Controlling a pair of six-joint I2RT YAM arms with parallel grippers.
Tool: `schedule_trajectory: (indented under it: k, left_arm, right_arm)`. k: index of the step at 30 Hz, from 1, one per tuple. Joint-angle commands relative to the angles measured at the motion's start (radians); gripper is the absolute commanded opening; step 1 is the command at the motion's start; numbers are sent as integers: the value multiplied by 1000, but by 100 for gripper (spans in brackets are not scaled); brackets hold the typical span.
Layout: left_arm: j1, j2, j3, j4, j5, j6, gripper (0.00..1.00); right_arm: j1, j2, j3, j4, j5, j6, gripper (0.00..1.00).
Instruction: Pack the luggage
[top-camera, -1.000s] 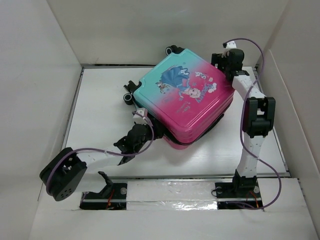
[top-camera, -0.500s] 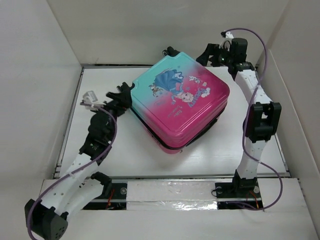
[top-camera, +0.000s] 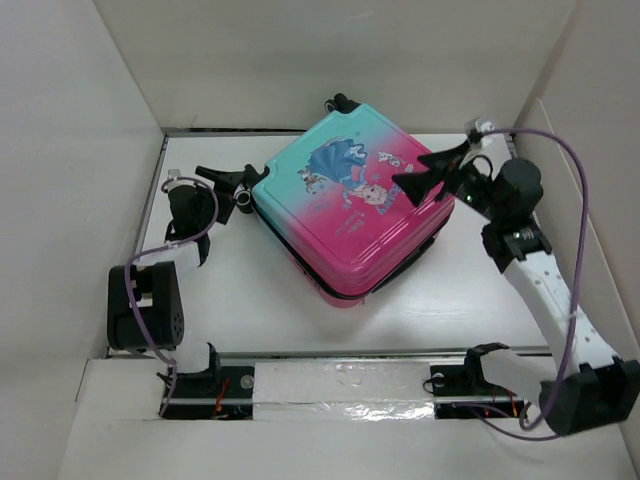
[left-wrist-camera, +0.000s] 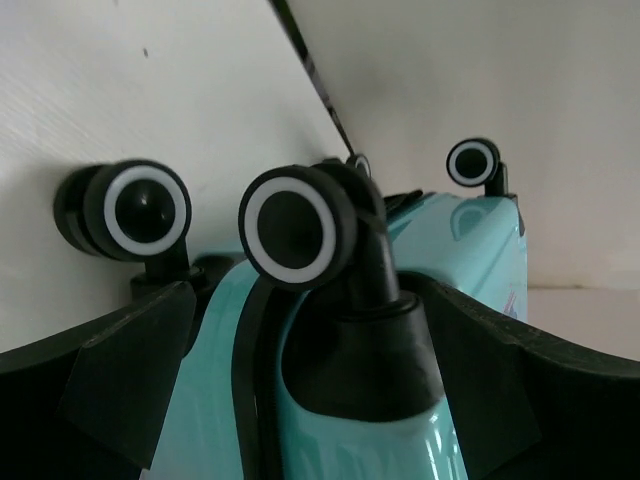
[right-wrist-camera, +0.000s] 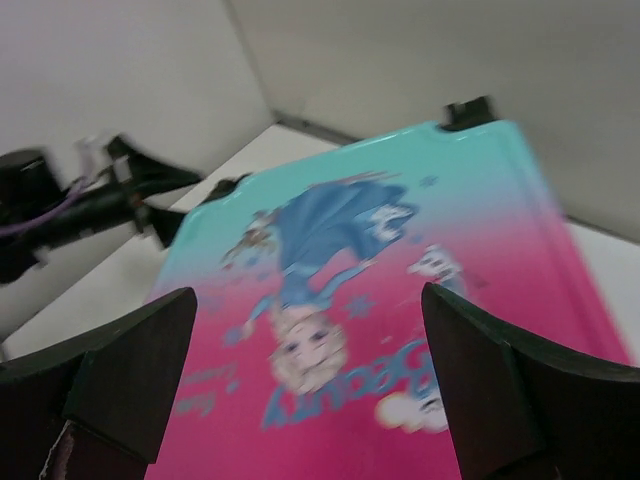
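Note:
The luggage (top-camera: 350, 205), a pink-to-teal hard-shell suitcase with a princess print, lies flat and closed on the white table, turned diagonally. My left gripper (top-camera: 235, 185) is open at its teal left corner. In the left wrist view, the left gripper (left-wrist-camera: 315, 345) straddles a black wheel mount below a white-ringed wheel (left-wrist-camera: 297, 225). My right gripper (top-camera: 432, 168) hovers open over the pink right side of the lid. In the right wrist view, the right gripper (right-wrist-camera: 310, 370) frames the lid's print (right-wrist-camera: 320, 300), with nothing between the fingers.
White walls (top-camera: 90, 150) enclose the table (top-camera: 250, 300) on the left, back and right. Black wheels (top-camera: 340, 102) stick out at the suitcase's far corner. The arm bases sit on a taped rail (top-camera: 340, 385) at the near edge.
The left arm swung from the suitcase's near edge to its teal left corner and opened. The right arm came from behind the far corner to above the lid. The suitcase shifted slightly left.

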Motion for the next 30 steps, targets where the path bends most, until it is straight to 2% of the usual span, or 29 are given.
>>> schedule_trajectory:
  k: [1, 5, 9, 15, 20, 25, 30]
  left_arm:
    - [18, 54, 87, 204, 192, -109, 99]
    - [18, 176, 142, 296, 217, -145, 99]
    - [7, 259, 186, 341, 231, -171, 99]
    - [-24, 377, 215, 425, 229, -227, 99]
    - [-45, 446, 236, 494, 222, -256, 99]
    - [-45, 459, 271, 539, 229, -282, 99]
    - [-45, 376, 281, 569, 222, -277, 96]
  right_arm:
    - [82, -116, -143, 96, 51, -58, 100]
    - [144, -230, -260, -4, 75, -128, 100]
    - [155, -324, -329, -28, 59, -142, 100]
    - [173, -426, -335, -93, 38, -147, 100]
    - [201, -451, -337, -116, 70, -162, 100]
    - [221, -436, -355, -113, 75, -159, 100]
    - [251, -431, -367, -97, 93, -150, 100]
